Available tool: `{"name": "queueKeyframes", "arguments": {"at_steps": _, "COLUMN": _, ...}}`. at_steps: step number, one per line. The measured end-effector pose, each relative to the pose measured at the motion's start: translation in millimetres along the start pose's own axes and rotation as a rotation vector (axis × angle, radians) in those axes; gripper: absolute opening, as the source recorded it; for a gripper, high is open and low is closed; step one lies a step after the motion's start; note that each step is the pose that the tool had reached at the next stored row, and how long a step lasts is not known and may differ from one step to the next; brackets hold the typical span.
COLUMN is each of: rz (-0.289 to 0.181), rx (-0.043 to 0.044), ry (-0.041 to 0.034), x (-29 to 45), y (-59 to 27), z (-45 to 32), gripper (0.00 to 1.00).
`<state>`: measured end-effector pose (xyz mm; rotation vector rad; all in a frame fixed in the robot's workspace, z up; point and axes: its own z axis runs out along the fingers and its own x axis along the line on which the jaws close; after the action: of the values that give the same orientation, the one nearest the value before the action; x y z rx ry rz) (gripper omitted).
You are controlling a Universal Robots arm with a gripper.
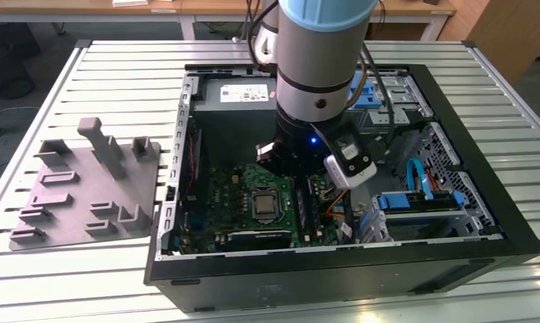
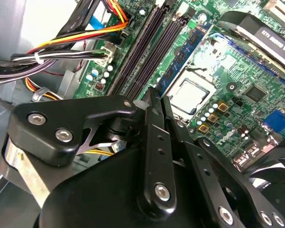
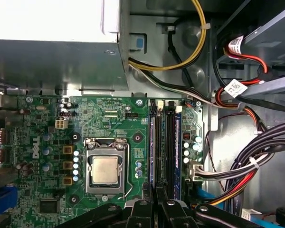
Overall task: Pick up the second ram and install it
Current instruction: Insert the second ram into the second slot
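My gripper (image 2: 156,97) hangs inside the open computer case (image 1: 485,256), above the motherboard (image 3: 109,118). Its two black fingers (image 2: 151,142) are pressed together on the end of a thin memory stick. Straight below the fingertips runs the bank of long memory slots (image 3: 165,142), beside the processor socket (image 3: 106,170). A slim dark stick that I take for the second ram (image 3: 155,142) is in line with my gripper (image 3: 155,190). I cannot tell it surely from the black slots. The same dark strips (image 2: 145,52) run away from the fingertips in the second wrist view.
A grey fixture tray (image 1: 81,195) with upright posts lies on the slatted table at the exterior view's left. Bundled cables (image 3: 247,156) and drive cages (image 1: 431,202) crowd the side of the case beyond the slots. The power supply (image 1: 238,94) sits at the case's far end.
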<state>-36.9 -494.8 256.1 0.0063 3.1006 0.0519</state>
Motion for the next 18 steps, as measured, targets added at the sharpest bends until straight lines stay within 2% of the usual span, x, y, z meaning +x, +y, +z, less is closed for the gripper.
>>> {"name": "queueKeyframes", "arguments": {"at_steps": 18, "rz": 0.000, "rx": 0.0001, "ry": 0.0000, "x": 0.0, "y": -0.4, "z": 12.4, "gripper": 0.14}}
